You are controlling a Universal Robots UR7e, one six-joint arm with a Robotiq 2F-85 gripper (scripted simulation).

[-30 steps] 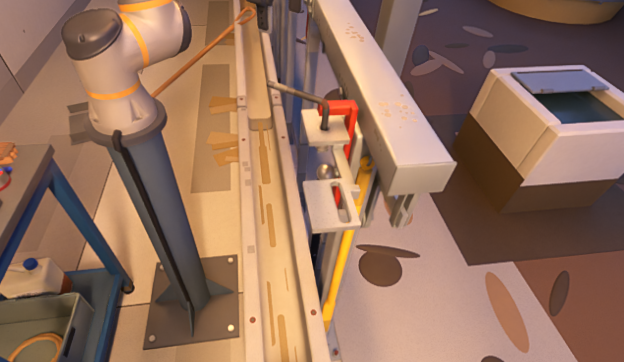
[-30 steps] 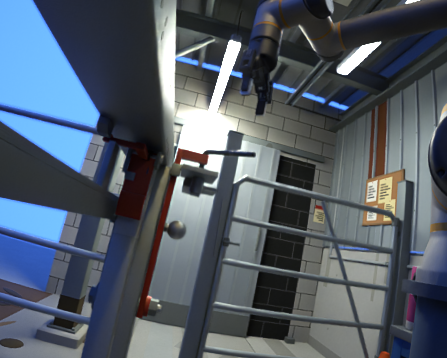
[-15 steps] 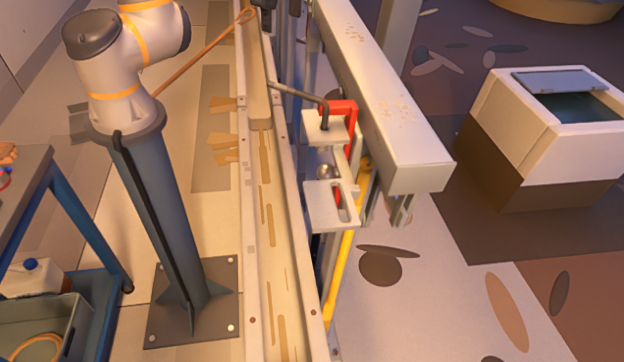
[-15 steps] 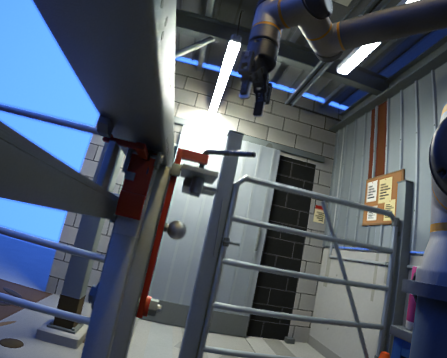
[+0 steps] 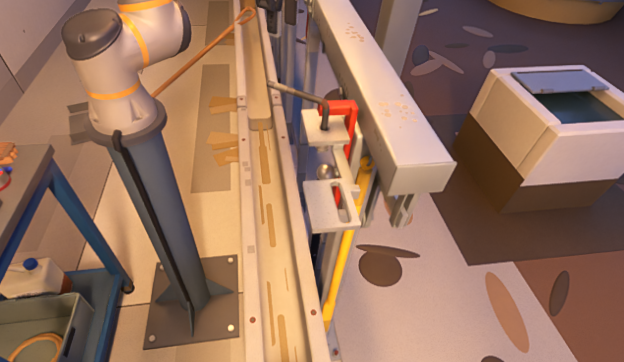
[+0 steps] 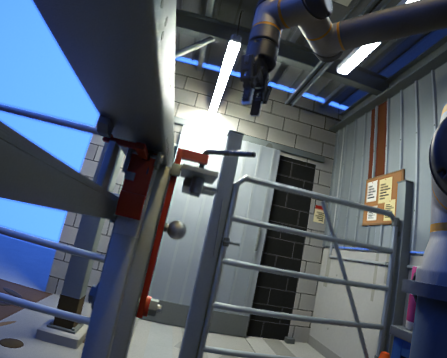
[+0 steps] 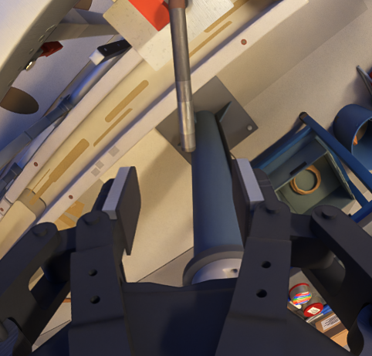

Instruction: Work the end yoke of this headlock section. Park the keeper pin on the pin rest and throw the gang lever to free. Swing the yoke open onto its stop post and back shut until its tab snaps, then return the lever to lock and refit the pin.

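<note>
The keeper pin's (image 5: 310, 102) lower end is hidden in the hole of the top plate, beside the red bracket (image 5: 346, 120). Its grey handle (image 7: 182, 76) sticks out sideways toward the rail. My gripper (image 7: 185, 192) hovers well above the handle's free end, fingers partly closed and empty. From the second side camera the gripper (image 6: 256, 97) hangs high over the pin (image 6: 229, 153). The gang lever's ball knob (image 5: 326, 172) sits below the top plate. A slotted plate (image 5: 334, 205) lies under it. The yellow yoke bar (image 5: 342, 250) runs down beside the rail.
The long white headlock beam (image 5: 385, 100) runs diagonally past the bracket. My own base column (image 5: 160, 215) stands left of the rail. A tan-and-white box (image 5: 550, 135) sits to the right. A blue table (image 5: 30, 210) and bin (image 5: 35, 325) stand at the left.
</note>
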